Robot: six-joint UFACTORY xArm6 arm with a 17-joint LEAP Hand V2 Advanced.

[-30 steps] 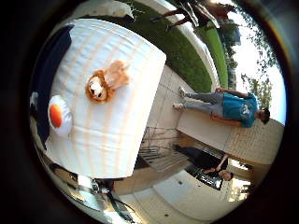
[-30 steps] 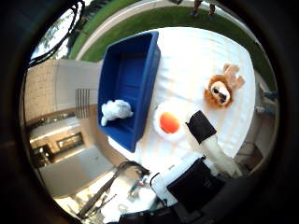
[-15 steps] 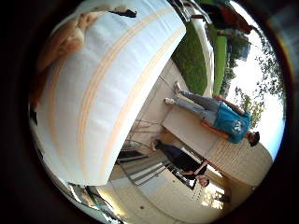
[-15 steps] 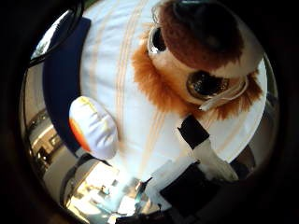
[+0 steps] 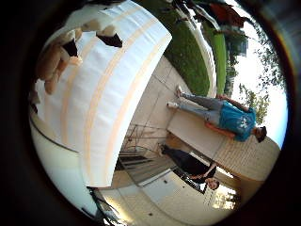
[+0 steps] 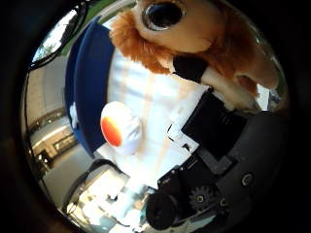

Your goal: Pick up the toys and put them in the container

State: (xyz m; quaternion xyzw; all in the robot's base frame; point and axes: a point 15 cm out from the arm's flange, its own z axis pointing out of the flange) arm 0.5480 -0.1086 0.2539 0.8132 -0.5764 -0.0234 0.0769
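The hand (image 6: 214, 145) is built of black, boxy blocks joined by white brackets. One of its fingers (image 6: 192, 68) ends in a black pad on a pale, cream-coloured stem. At the hand's base a small toothed gear sits beside a round black knob and a single round screw head.

Lion toy (image 6: 204, 34) held in the hand (image 6: 218, 145). Egg toy (image 6: 119, 128) on the table between lion toy and bin (image 6: 90, 92). Small toy (image 6: 74, 115) inside bin.
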